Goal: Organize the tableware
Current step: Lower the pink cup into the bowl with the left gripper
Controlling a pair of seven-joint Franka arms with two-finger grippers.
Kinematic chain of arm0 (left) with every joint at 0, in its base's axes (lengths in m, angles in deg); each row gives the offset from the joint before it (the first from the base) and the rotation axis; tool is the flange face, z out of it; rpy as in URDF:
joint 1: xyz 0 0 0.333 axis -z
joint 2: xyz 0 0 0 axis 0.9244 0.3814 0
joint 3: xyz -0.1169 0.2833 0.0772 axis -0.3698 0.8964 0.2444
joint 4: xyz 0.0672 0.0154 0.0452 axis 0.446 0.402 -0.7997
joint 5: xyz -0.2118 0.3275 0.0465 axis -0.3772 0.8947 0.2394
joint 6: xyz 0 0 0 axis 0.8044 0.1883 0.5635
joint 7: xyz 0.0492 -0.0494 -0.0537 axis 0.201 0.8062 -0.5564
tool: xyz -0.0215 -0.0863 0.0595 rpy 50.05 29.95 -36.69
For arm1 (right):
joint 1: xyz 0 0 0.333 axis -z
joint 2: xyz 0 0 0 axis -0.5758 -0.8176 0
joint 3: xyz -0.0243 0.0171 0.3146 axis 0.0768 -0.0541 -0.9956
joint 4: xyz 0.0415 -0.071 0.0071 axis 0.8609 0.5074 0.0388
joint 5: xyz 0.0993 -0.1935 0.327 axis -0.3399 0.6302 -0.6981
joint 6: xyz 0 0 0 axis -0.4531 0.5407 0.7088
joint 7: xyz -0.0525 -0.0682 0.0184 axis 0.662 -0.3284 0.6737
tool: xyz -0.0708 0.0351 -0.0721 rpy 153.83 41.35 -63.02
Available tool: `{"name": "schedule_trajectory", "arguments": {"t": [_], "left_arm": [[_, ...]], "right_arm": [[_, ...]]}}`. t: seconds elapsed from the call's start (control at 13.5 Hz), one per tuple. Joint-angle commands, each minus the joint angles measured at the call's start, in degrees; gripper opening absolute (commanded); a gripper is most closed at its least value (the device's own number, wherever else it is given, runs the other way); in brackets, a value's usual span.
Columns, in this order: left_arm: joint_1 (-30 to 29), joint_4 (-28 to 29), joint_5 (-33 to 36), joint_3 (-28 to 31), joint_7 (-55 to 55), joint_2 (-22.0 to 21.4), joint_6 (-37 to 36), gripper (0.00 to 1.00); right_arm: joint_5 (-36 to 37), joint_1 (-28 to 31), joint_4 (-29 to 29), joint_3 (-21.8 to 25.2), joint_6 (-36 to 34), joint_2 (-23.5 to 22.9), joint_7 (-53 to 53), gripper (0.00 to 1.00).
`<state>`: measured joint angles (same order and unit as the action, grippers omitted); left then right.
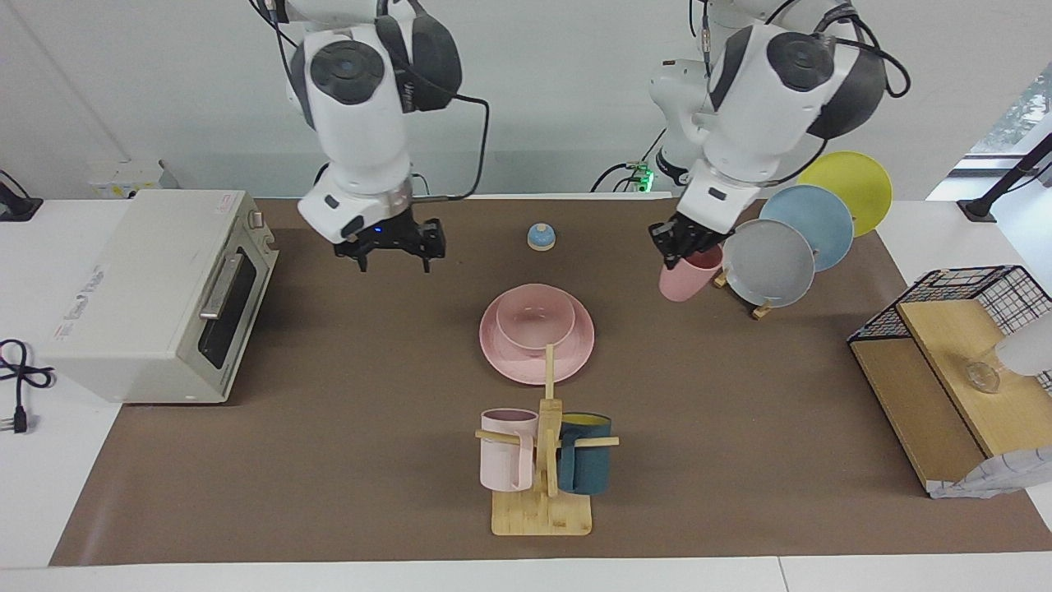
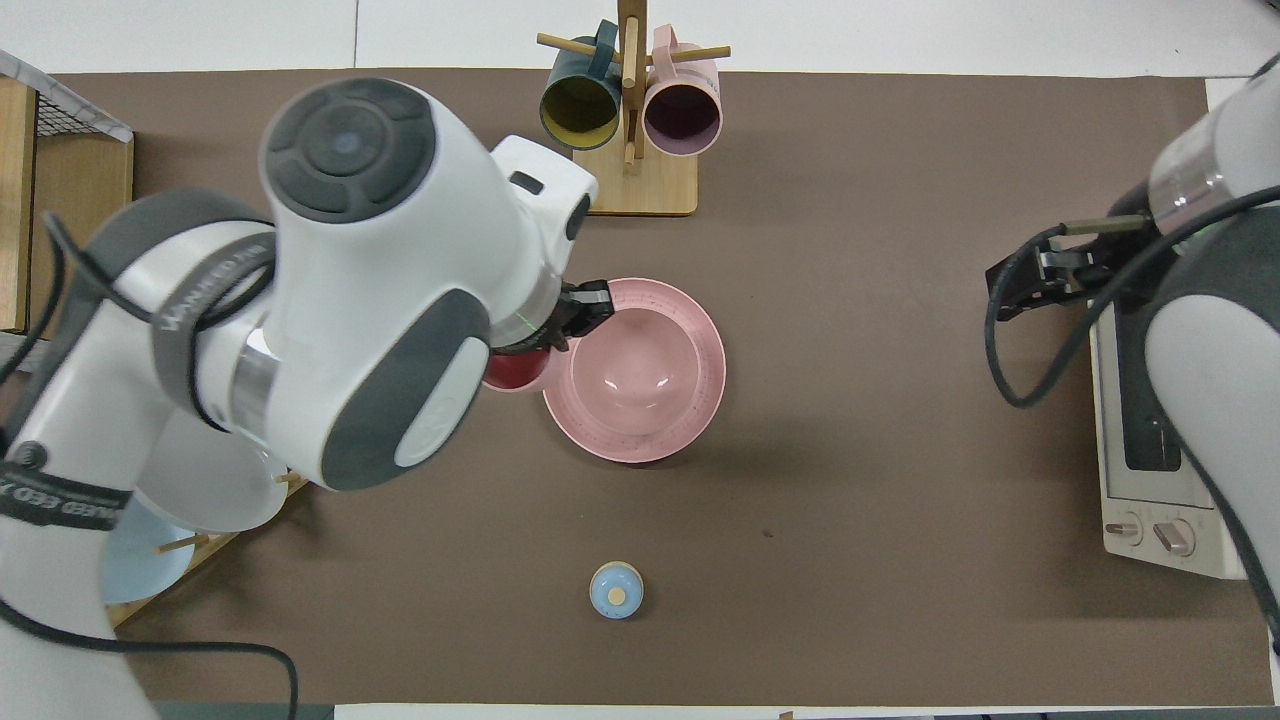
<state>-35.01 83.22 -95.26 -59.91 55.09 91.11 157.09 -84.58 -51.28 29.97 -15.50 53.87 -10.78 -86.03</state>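
Observation:
The pink bowl (image 1: 536, 316) sits in the pink plate (image 1: 575, 349) in the middle of the table; the bowl (image 2: 632, 360) and the plate (image 2: 700, 400) also show in the overhead view. My left gripper (image 1: 675, 253) is shut on the rim of the pink tumbler cup (image 1: 689, 278) and holds it tilted above the table, between the plate rack and the pink plate. In the overhead view the left gripper (image 2: 583, 315) and the cup (image 2: 515, 372) appear beside the plate's edge, mostly hidden under the arm. My right gripper (image 1: 393, 253) is open and empty, moving near the oven; it also shows in the overhead view (image 2: 1025, 285).
A toaster oven (image 1: 156, 296) stands at the right arm's end. A wooden mug tree (image 1: 542, 485) holds a pale pink mug (image 1: 505, 460) and a teal mug (image 1: 585, 464). A rack holds grey (image 1: 768, 263), blue and yellow plates. A small blue bell (image 1: 541, 237) and a wire shelf (image 1: 945, 362) are also there.

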Motion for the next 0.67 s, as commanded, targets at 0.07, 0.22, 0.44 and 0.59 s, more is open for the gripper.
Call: {"name": "schedule_trajectory", "arguments": {"t": [0.07,0.22,0.44,0.59], "left_arm": [[3.7,-6.8,-0.4,1.4,4.7,8.4,0.9,0.0],[5.4,-6.9,0.2,1.5,6.3,10.4,3.1,0.0],[5.8,-6.9,0.7,1.5,7.0,13.1,5.5,0.0],[6.1,-6.7,0.8,1.5,7.3,14.1,5.9,0.0]], "right_arm": [[-0.2,0.9,9.2,0.7,1.6,4.6,0.4,1.0],[-0.2,2.8,9.6,0.7,2.2,4.7,0.9,1.0],[-0.3,5.1,6.9,0.8,1.5,3.4,6.8,1.0],[0.2,5.3,7.3,1.0,0.6,4.9,7.2,1.0]]}}
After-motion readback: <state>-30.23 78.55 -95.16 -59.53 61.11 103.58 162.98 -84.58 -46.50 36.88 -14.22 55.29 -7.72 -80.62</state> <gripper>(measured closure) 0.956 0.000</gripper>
